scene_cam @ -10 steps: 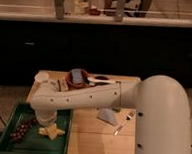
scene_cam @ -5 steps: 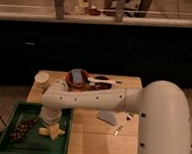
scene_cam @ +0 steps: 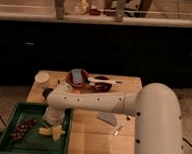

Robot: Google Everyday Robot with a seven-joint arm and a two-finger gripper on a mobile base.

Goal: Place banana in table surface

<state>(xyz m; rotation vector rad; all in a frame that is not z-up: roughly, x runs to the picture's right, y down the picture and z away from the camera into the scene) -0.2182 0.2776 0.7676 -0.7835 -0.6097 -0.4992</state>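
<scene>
The banana [scene_cam: 53, 132] is a small pale yellow star-shaped item lying in the right part of the green tray [scene_cam: 14, 143]. My gripper [scene_cam: 52, 120] reaches down from the white arm and sits right above the banana, at or touching its top. The light tan table surface [scene_cam: 99, 139] lies to the right of the tray. The dark reddish grape cluster [scene_cam: 23, 128] lies in the left part of the tray.
A white cup [scene_cam: 41, 77] stands at the back left. A brown bowl with a blue-grey item [scene_cam: 78, 78] and a dark plate with a white spoon [scene_cam: 103, 83] stand at the back. A white wedge [scene_cam: 108, 118] and a utensil [scene_cam: 121, 125] lie near the arm.
The arm's wrist has lowered over the tray and the gripper has come down onto the banana. The banana and the grapes have stayed in place.
</scene>
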